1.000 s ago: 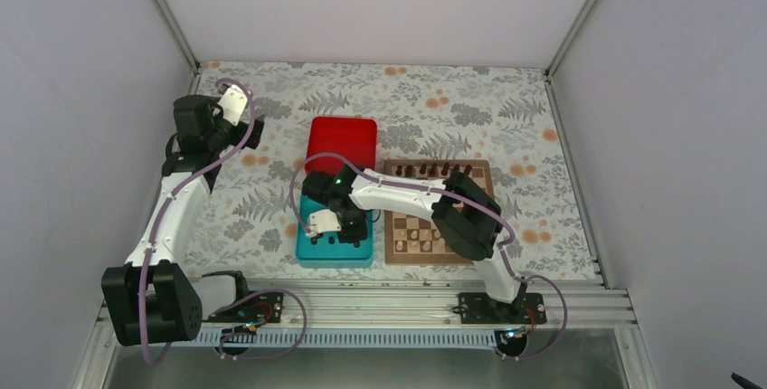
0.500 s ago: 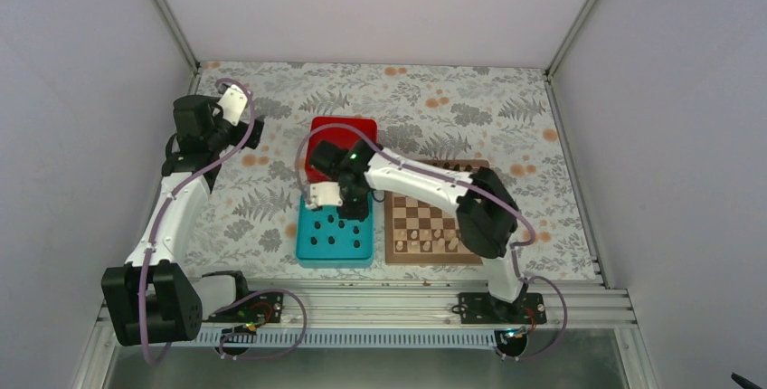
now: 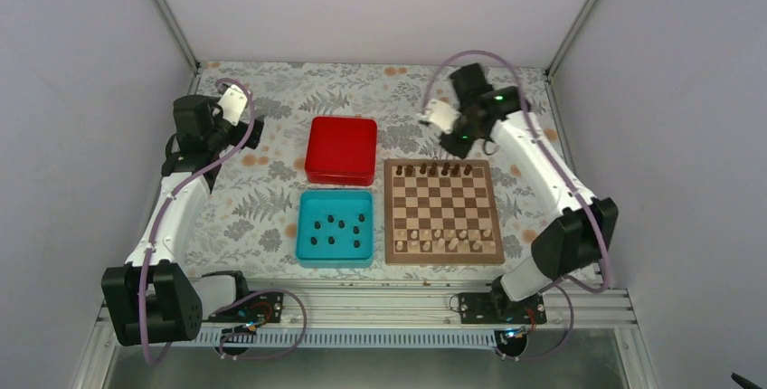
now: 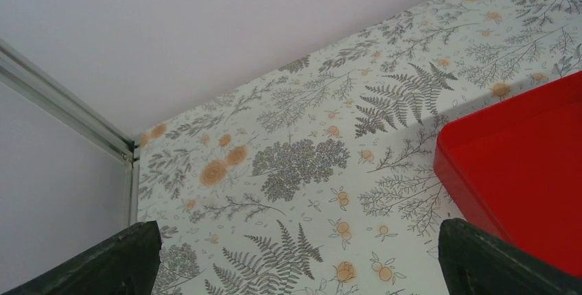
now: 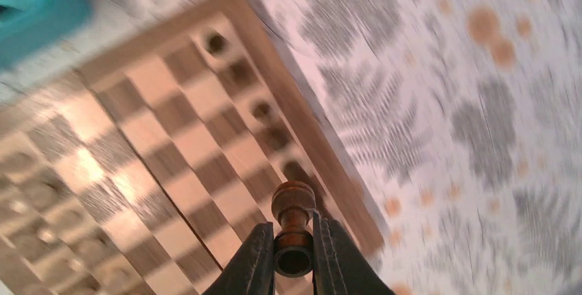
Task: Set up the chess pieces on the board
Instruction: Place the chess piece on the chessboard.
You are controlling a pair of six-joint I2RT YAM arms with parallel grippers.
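Note:
The board (image 3: 442,205) lies right of centre, with several dark chess pieces (image 3: 438,170) along its far row and more of them loose in the teal tray (image 3: 335,194). My right gripper (image 3: 459,136) hangs over the board's far edge. In the right wrist view it (image 5: 294,239) is shut on one dark brown chess piece (image 5: 293,203), held by its stem above the board's (image 5: 171,137) edge squares. My left gripper (image 4: 309,267) is open over bare tablecloth at the far left, its fingers (image 4: 120,261) wide apart with nothing between them.
A red square box (image 3: 341,150) sits behind the teal tray; its corner shows in the left wrist view (image 4: 521,171). Pale cream pieces (image 3: 443,241) fill the board's near rows. Walls close in the table on three sides.
My right arm has swung from the teal tray across the board to its far edge, carrying a dark piece. The left arm has not moved.

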